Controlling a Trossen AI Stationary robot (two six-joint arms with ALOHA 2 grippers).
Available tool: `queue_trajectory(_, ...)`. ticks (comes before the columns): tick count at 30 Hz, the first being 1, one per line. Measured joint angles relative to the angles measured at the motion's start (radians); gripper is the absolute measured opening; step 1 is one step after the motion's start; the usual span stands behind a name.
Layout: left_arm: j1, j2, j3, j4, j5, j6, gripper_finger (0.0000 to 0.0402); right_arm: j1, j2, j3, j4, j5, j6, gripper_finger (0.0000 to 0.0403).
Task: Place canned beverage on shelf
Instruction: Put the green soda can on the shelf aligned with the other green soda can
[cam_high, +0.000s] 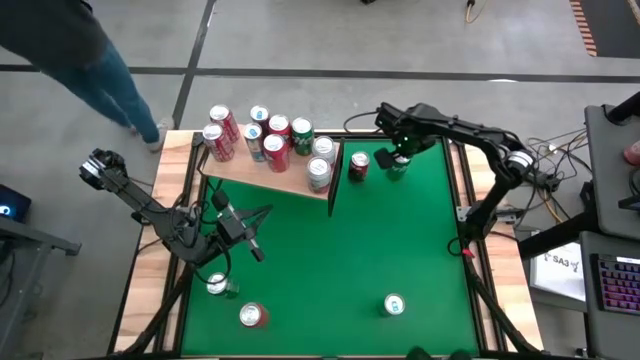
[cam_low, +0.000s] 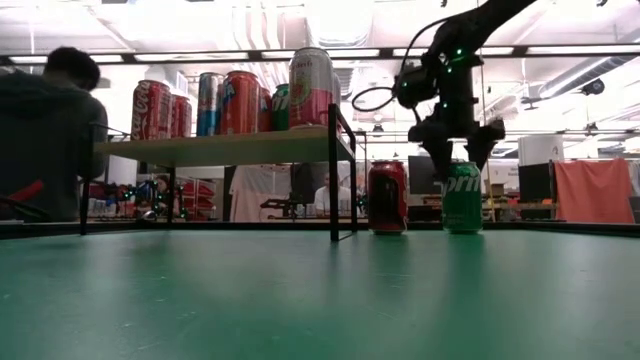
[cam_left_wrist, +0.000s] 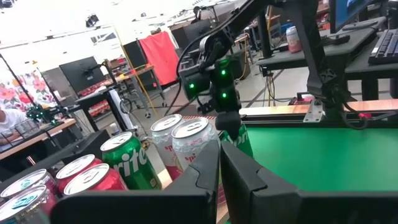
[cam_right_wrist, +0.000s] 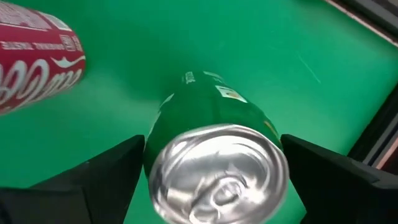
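A green Sprite can (cam_low: 462, 198) stands upright on the green table just right of the shelf's dark end panel (cam_low: 333, 170), with a red cola can (cam_low: 387, 197) beside it. My right gripper (cam_low: 461, 155) is open above the green can (cam_right_wrist: 217, 112), pointing down, one finger on each side of its top rim; I see no touch. The pale wood shelf (cam_high: 290, 180) at the far left holds several upright cans (cam_high: 270, 140). My left gripper (cam_high: 250, 245) is shut and empty over the table's left half.
Three more cans are near the table's front: a silver-green one (cam_high: 217, 285), a red one (cam_high: 253, 316) and a green one (cam_high: 393, 305). A person (cam_high: 90, 60) stands beyond the far left corner. Open green felt lies in the table's middle and right.
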Motion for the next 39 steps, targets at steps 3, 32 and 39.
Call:
queue_trajectory(3,0.0,0.0,0.0,0.0,0.0,0.0,0.0,0.0,0.024,0.0,0.004,0.0,-0.006,0.0346)
queue_trajectory(32,0.0,0.0,-0.001,0.0,0.002,-0.031,0.0,0.325,-0.49,0.007,0.065,0.115,0.059,0.0302)
queue_trajectory(39,0.0,0.0,-0.002,0.0,0.003,-0.032,0.0,0.585,-0.56,0.005,0.082,0.185,0.158,0.0302)
